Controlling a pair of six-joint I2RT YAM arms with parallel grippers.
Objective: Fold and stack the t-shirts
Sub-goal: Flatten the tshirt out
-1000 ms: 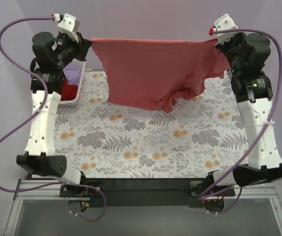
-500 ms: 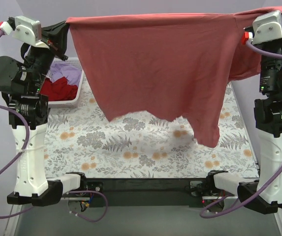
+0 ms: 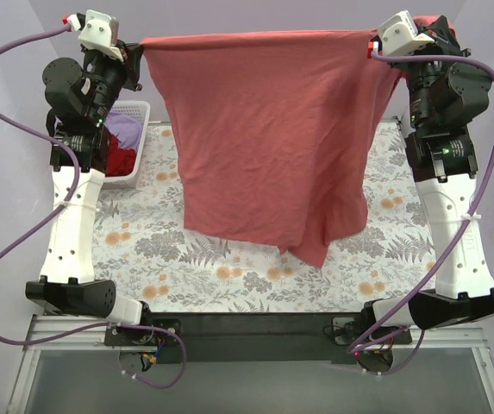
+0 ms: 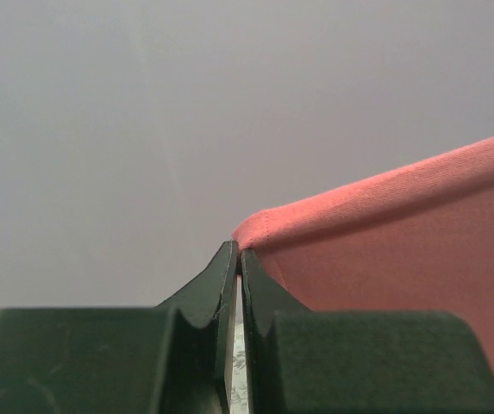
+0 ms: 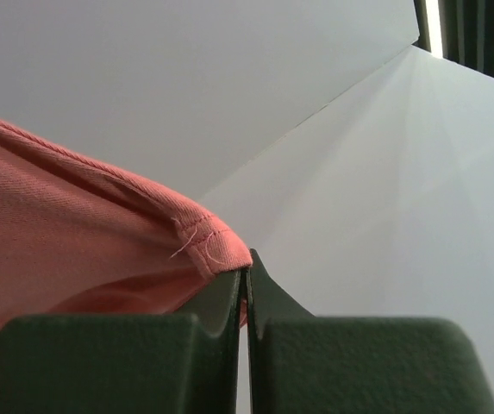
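Observation:
The large coral-red t-shirt [image 3: 268, 138] hangs stretched in the air between my two grippers, its lower edge just above the floral cloth. My left gripper [image 3: 140, 47] is shut on its top left corner; the pinched hem shows in the left wrist view [image 4: 333, 211] above the gripper [image 4: 240, 252]. My right gripper [image 3: 376, 41] is shut on the top right corner; the stitched hem shows in the right wrist view [image 5: 203, 241] at the gripper [image 5: 247, 274]. The darker red t-shirt [image 3: 121, 161] and the lavender t-shirt [image 3: 127, 131] lie in the basket.
The white lattice basket [image 3: 141, 142] stands at the table's far left, beside the left arm. The grey-and-orange floral cloth [image 3: 229, 276] covers the table under the hanging shirt. Both arms stand tall at the table's sides.
Both grippers have moved away from the camera, back toward the far side, since half a second ago. The shirt now hangs flatter and longer, with its lower edge near the cloth.

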